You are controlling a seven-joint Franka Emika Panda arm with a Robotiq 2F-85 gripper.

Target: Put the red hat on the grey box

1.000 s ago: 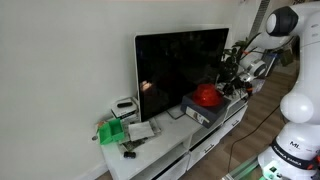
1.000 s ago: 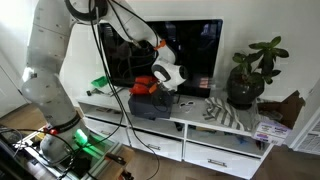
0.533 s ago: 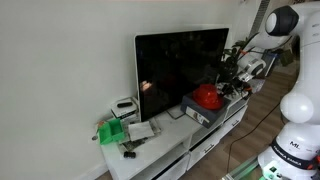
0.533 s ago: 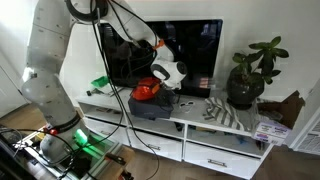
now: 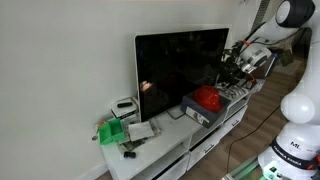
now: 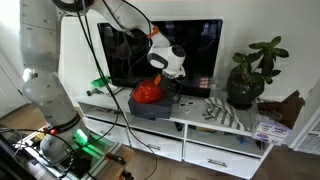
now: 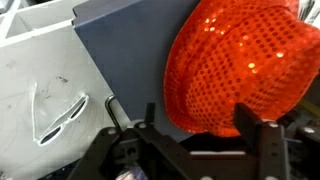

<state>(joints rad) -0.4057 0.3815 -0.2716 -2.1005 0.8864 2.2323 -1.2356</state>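
Observation:
The red hat lies on the grey box in front of the TV, in both exterior views, hat on box. My gripper hangs just above and beside it, apart from it. In the wrist view the hat fills the upper right, resting on the grey box. The gripper stands open, its two dark fingers wide apart with the hat's rim below them.
A black TV stands behind the box on a white cabinet. A green object and a small white box sit at one end, a potted plant at the other. Sunglasses lie beside the box.
The jaws have opened and let go of the hat, which now rests on the grey box. The gripper has lifted a little above it.

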